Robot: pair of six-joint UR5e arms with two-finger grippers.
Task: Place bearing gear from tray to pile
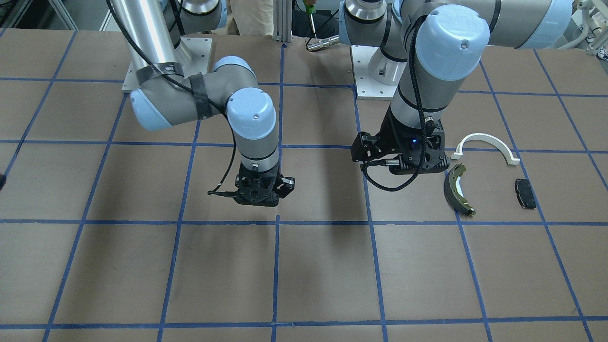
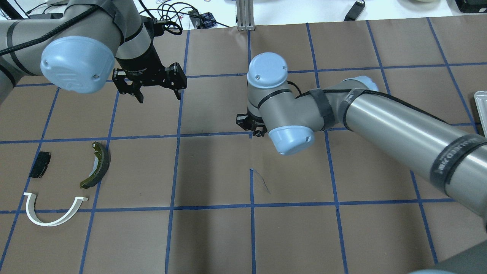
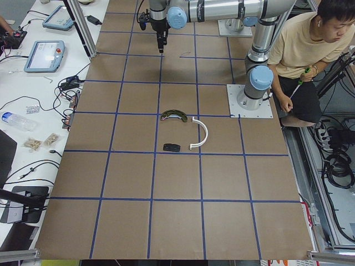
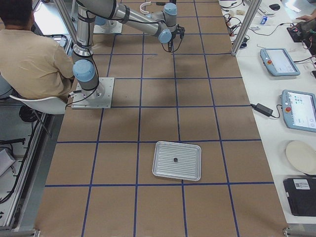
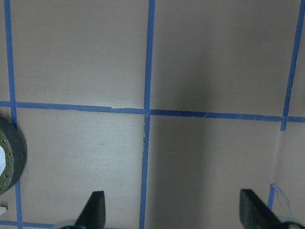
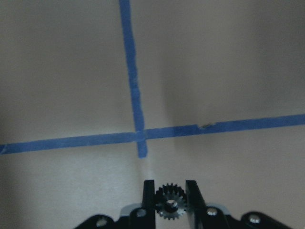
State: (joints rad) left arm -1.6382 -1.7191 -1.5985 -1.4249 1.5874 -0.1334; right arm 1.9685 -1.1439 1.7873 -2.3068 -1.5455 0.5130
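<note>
A small toothed bearing gear sits between the fingers of my right gripper, which is shut on it and hangs above a crossing of blue tape lines near the table's middle. The tray is a silver metal one far toward the robot's right end. The pile lies at the robot's left: a white half-ring, a dark brake shoe and a black pad. My left gripper hovers open and empty beyond the pile, with the brake shoe at its view's left edge.
A small dark part lies in the tray's middle. A person sits beside the robot's base. Tablets and cables lie on the white bench along the far side. Blue tape lines grid the brown table.
</note>
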